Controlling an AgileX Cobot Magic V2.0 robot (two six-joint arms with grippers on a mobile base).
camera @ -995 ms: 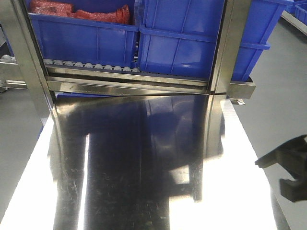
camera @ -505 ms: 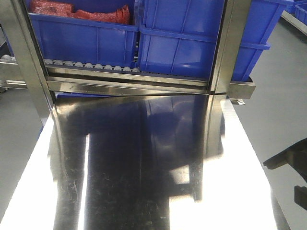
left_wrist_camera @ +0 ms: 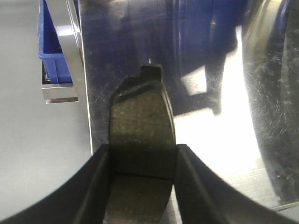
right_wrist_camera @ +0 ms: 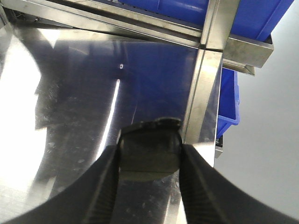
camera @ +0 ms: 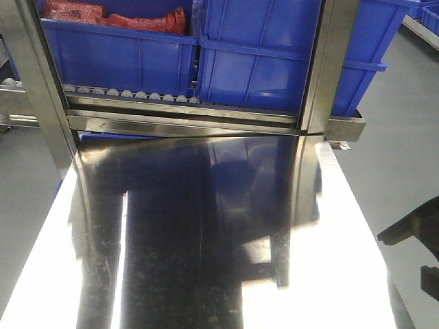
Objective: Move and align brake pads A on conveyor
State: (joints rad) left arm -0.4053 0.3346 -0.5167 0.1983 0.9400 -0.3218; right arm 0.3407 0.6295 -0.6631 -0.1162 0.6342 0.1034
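In the left wrist view, a dark grey brake pad (left_wrist_camera: 140, 116) with a thin groove across it and an end tab pointing away sits between the fingers of my left gripper (left_wrist_camera: 142, 156), which is shut on it above the steel table's left edge. The right wrist view shows my right gripper (right_wrist_camera: 149, 151) shut on another dark brake pad (right_wrist_camera: 147, 140), held over the table's right edge. From the front, only part of the right gripper (camera: 411, 229) shows, at the frame's right border. The conveyor is out of view.
A shiny steel table (camera: 206, 240) fills the foreground. Behind it stands a roller rack (camera: 130, 92) with blue bins (camera: 260, 62); one bin holds red bags (camera: 110, 17). A steel post (camera: 329, 68) rises at the back right. Grey floor lies on both sides.
The right gripper slid right and slightly down, mostly leaving the front view, then stayed nearly still over the last half second.
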